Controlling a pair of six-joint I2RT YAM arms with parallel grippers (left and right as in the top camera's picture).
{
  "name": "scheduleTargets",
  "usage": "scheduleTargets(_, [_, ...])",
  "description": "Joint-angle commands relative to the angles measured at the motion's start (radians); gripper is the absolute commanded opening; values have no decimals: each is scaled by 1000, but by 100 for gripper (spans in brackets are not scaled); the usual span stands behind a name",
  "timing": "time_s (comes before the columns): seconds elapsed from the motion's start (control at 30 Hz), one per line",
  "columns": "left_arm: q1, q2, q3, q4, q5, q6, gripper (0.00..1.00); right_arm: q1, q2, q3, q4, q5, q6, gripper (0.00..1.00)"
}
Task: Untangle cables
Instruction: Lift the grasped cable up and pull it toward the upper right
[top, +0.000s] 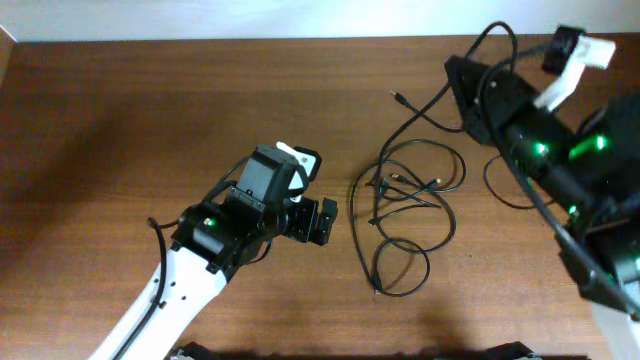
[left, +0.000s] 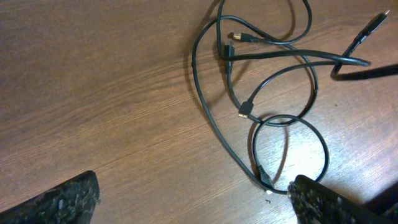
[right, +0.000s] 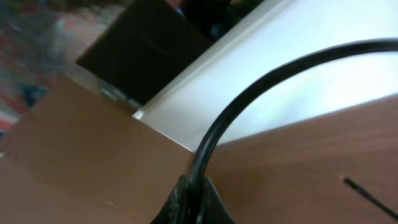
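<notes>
**Left claw (top: 318, 195) spread wide, right claw (right: 193, 194) pinching a cable**

Left claw hangs well above the table (top: 150, 100), just left of the cables (top: 405, 192). In the left wrist view its fingertips (left: 68, 200) sit far apart at the two bottom corners, with bare wood between them and nothing held. The right-hand tip is well above a plug (left: 264, 180) at the foot of a round loop (left: 325, 152), not touching it.

Right claw is clenched on one cable (right: 267, 76). The right wrist view shows that black cord squeezed between the fingers at the bottom edge, then arching up and away to the right, off the wood. From overhead, this arm reaches in from the lower right, toward the far edge of the table, with a strand looping above it.

The cables lie right of centre, thin and black, in crossing loops: a larger coil above and the round loop below it, nearer the front edge. Several strands overlap in the middle of the heap. A silver-tipped plug (left: 244, 112) and a gold-tinted one (left: 239, 37) rest inside the tangle. A further plug (left: 373, 25) points off toward the upper right of the left wrist view. How many separate cords there are cannot be told.
</notes>
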Motion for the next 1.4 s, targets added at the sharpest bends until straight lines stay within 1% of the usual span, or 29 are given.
scheduleTargets(0.0, [0,-13,15,-2,-11,-6,99,3,76,155,-110,69,-63,4])
scheduleTargets(0.1, [0,-13,15,-2,-11,-6,99,-5,152,295,-264,95,-80,4])
scheduleTargets(0.2, [0,-13,15,-2,-11,-6,99,-32,204,389,-379,95,-98,4])
scheduleTargets(0.37, [0,-13,15,-2,-11,-6,99,-76,233,414,-479,92,-166,4])
scheduleTargets(0.47, [0,-13,15,-2,-11,-6,99,-82,248,414,-515,99,-195,4])
scheduleTargets(0.6, [0,-13,15,-2,-11,-6,99,-82,267,414,-539,99,-195,4])
scheduleTargets(0.77, [0,-13,15,-2,-11,-6,99,-82,312,414,-619,99,-205,4])
scheduleTargets(1.37, [0,-13,15,-2,-11,-5,99,-82,328,414,-634,104,-248,4])
